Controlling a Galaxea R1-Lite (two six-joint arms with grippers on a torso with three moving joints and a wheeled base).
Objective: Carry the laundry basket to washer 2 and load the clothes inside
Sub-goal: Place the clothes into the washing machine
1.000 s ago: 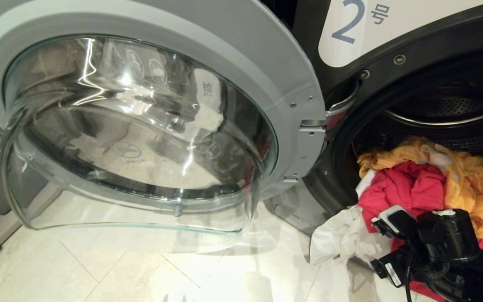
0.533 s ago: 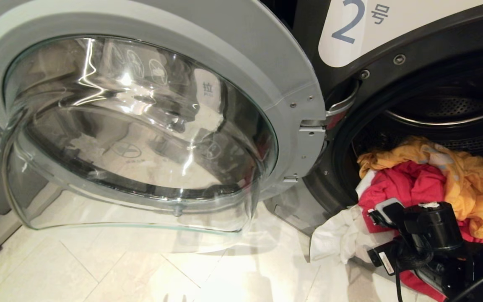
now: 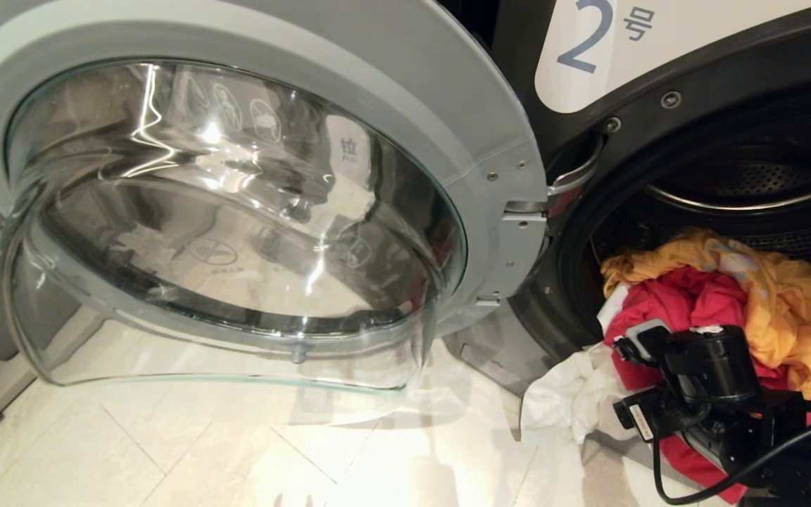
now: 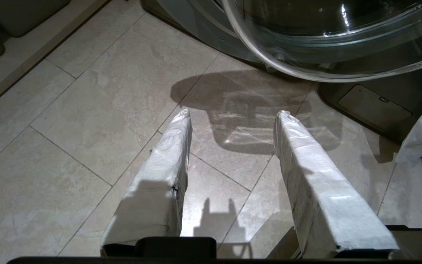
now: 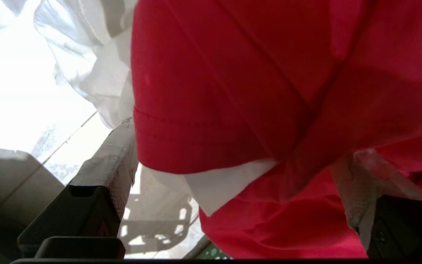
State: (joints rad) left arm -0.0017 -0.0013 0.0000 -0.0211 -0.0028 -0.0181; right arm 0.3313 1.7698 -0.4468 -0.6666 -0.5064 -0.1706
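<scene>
Standing on pale floor tiles [image 4: 86,110] before washer 2 [image 3: 659,141], my right gripper [image 5: 233,161] spreads wide around the clothes [image 3: 764,296]; left gripper [image 4: 233,121] hangs parted, empty.

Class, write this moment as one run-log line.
right gripper: open, against red garment | white garment: hanging from drum | washer 2: door open | left gripper: open, over floor

Glossy glass door [image 3: 236,225]; soft matt cloth clothes [image 3: 729,296]; polished stone floor tiles [image 4: 86,110].

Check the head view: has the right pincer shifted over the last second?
Yes. The right pincer has moved up and left, deeper into the red garment, toward washer 2's door hinge.
</scene>
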